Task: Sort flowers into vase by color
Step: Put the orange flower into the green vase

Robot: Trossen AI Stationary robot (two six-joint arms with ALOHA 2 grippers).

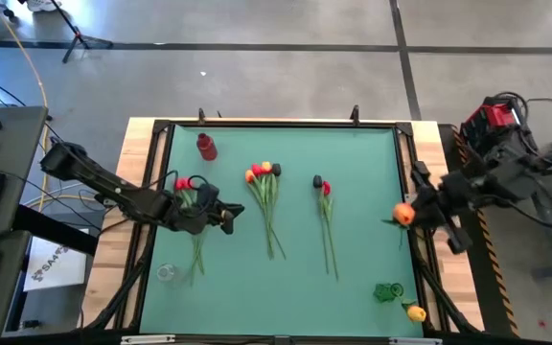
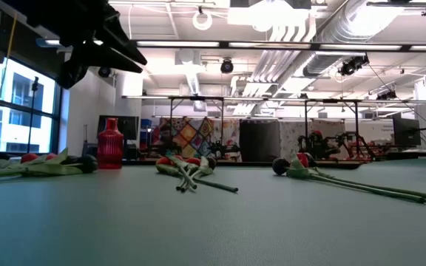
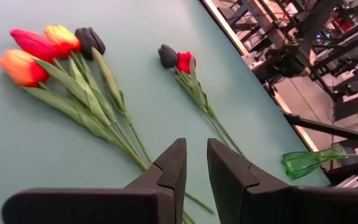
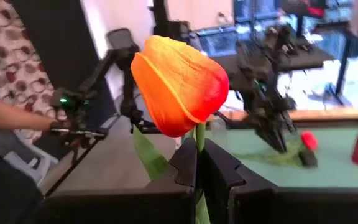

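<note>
Tulips lie flat on the green mat in three groups: a left bunch (image 1: 194, 206), a middle bunch (image 1: 264, 187) (image 3: 61, 68) with red, orange and black heads, and a black-and-red pair (image 1: 324, 196) (image 3: 179, 62). My left gripper (image 1: 228, 218) (image 3: 196, 163) hovers between the left and middle bunches with a narrow gap between its fingers, holding nothing. My right gripper (image 1: 418, 213) (image 4: 199, 158), at the mat's right edge, is shut on an orange tulip (image 1: 403, 214) (image 4: 179, 87). One yellow tulip (image 1: 416, 312) stands in a green vase (image 1: 387, 292). My right gripper pinches the orange tulip's stem (image 4: 200, 138) between its two fingers, just below the head. The fingers point roughly level toward the table's left. The head stands out past the fingertips, and a leaf (image 4: 148, 155) shows beside them. The rest of the stem is hidden behind the gripper.
A red vase (image 1: 206, 147) (image 2: 109, 144) stands at the mat's far left. A clear vase (image 1: 166, 273) sits at its near left. The green vase (image 3: 306, 162) stands upright at the near right. A raised frame (image 1: 276, 123) borders the mat. A person's arm (image 4: 11, 115) shows beyond the table.
</note>
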